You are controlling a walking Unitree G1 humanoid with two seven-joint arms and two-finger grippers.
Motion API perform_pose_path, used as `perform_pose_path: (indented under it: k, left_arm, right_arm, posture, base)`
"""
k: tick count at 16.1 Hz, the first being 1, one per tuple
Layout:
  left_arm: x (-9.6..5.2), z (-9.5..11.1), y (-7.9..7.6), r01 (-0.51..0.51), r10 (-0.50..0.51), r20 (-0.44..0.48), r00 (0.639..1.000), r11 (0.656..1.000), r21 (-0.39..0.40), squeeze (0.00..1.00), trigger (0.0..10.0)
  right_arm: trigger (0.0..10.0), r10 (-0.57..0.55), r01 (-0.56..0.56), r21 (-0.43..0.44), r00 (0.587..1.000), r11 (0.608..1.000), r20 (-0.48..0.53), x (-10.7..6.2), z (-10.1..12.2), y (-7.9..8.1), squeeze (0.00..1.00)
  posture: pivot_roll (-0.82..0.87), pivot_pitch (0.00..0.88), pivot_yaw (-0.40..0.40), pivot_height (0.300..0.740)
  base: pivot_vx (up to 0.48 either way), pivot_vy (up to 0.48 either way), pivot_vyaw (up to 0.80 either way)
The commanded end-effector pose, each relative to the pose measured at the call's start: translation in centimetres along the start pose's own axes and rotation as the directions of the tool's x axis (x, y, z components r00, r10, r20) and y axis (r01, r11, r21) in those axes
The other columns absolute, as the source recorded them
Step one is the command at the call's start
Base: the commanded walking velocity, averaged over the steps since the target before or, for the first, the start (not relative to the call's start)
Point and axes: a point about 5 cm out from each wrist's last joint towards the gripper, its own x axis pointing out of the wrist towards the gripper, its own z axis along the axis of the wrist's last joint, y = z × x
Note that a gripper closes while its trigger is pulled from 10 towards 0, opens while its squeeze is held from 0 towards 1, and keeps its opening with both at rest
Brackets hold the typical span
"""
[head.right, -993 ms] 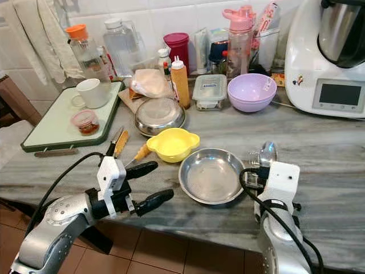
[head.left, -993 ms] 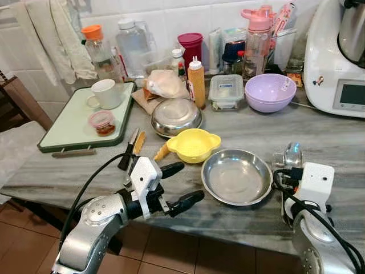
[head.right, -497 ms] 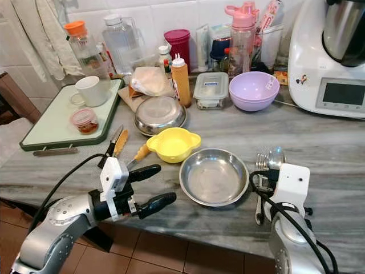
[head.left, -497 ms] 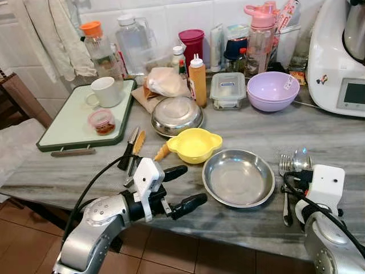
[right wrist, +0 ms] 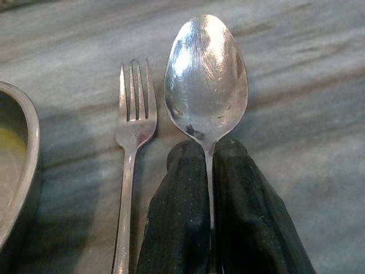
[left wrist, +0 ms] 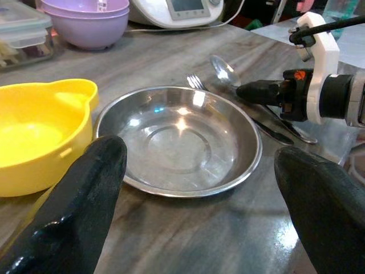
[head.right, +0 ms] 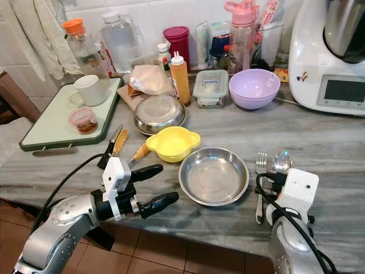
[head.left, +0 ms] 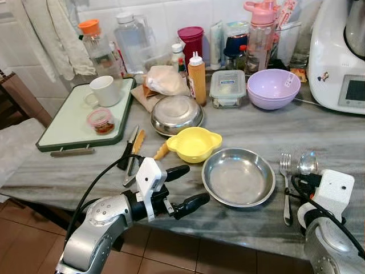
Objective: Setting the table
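The right gripper (right wrist: 210,188) was clamped on a polished spoon (right wrist: 206,77) beside a steel fork (right wrist: 132,125) on grey marble. The left gripper (head.left: 185,187) hovered, fingers apart, near the round steel plate (head.left: 238,176).

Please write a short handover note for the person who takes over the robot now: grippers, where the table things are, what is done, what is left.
Right gripper: fingers shut on the handle of the shiny metal spoon, low over the grey marble counter.
Left gripper: open, empty, hovering near the counter's front edge, facing the round steel plate.
Placed: the steel plate; the silver metal fork flat to its right, the spoon just beyond the fork.
Left: release the spoon and withdraw. A yellow plastic bowl sits behind the plate; whether it belongs to the setting is unclear.
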Motion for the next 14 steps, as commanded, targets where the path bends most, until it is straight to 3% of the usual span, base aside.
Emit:
perform_pose_path:
  k: [1, 3, 11, 12, 13, 14]
  left_arm:
    - [-0.1, 0.3, 0.1, 0.018, -0.018, -0.001, 1.0, 1.0, -0.003, 0.0, 10.0]
    - [-0.1, 0.6, 0.1, 0.043, -0.042, 0.016, 0.999, 0.998, -0.048, 0.0, 10.0]
    - [0.1, 0.1, 0.0, 0.071, -0.071, -0.002, 0.997, 0.996, -0.055, 0.0, 10.0]
    - [0.1, 0.0, 0.0, 0.069, -0.069, -0.005, 0.998, 0.996, -0.055, 0.0, 10.0]
    - [0.2, 0.0, 0.1, 0.068, -0.069, -0.006, 0.998, 0.996, -0.056, 0.0, 10.0]
    - [0.2, -0.1, 0.0, 0.066, -0.066, -0.006, 0.998, 0.996, -0.06, 0.0, 10.0]
  right_arm:
    - [10.0, 0.01, -0.009, 0.009, 0.999, 1.0, -0.041, -0.3, -0.6, 0.0, 0.0]
    - [10.0, 0.008, -0.008, 0.008, 0.999, 1.0, -0.053, -0.1, -0.8, -0.3, 0.0]
    - [10.0, 0.031, -0.028, 0.034, 0.995, 0.999, -0.09, 1.2, -1.0, -0.6, 0.02]
    - [10.0, 0.044, -0.041, 0.035, 0.994, 0.999, -0.098, 1.3, -1.1, -0.5, 0.18]
    - [10.0, 0.046, -0.042, 0.039, 0.994, 0.998, -0.1, 1.3, -1.1, -0.6, 0.25]
    - [10.0, 0.053, -0.048, 0.045, 0.993, 0.998, -0.105, 1.4, -1.2, -0.5, 0.88]
  posture:
    - [-0.24, 0.043, 0.146, 0.74]
    - [-0.24, 0.043, 0.143, 0.74]
    - [-0.24, 0.031, 0.13, 0.74]
    - [-0.24, 0.029, 0.127, 0.74]
    - [-0.24, 0.027, 0.126, 0.74]
    - [-0.24, 0.027, 0.126, 0.74]
  base:
    - [0.0, 0.0, 0.0]
    - [0.0, 0.0, 0.0]
    - [0.0, 0.0, 0.0]
    - [0.0, 0.0, 0.0]
    - [0.0, 0.0, 0.0]
    - [0.0, 0.0, 0.0]
